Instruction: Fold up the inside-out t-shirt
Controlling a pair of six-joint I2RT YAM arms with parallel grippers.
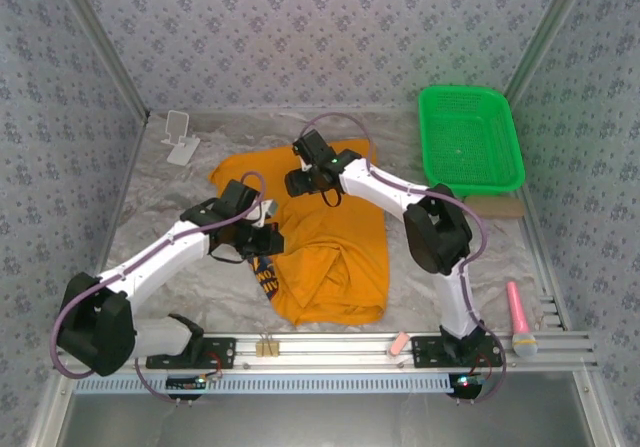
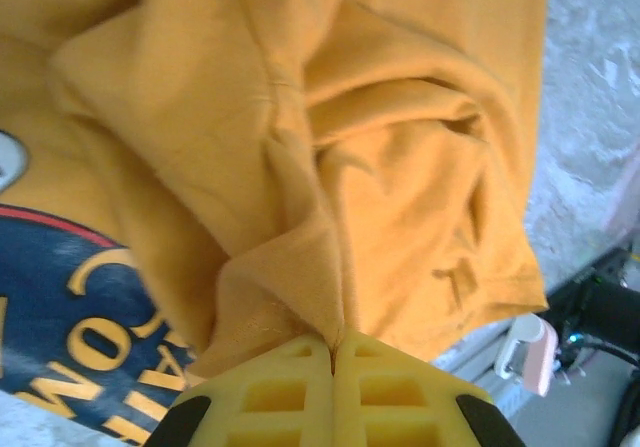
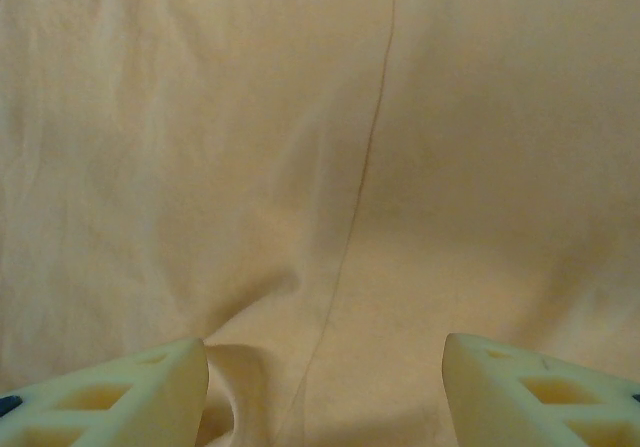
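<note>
Looking down from the top external view: the t-shirt (image 1: 335, 252) lies rumpled at centre frame on the desk (image 1: 150, 202), with print peeking out at its lower-left edge. The left gripper (image 1: 262, 239) sits on that edge and the right gripper (image 1: 300, 182) is over the upper part. Left wrist view: jaws together, clamped on a bunched ridge of orange cloth at bottom centre; dark lettered print at lower left. Right wrist view: jaws apart, close above smooth fabric, a seam running down mid-frame, nothing gripped. Step, as judged: taking hold to spread the shirt before folding. Next calls for the right jaws to close on cloth, then both arms to lift together.
</note>
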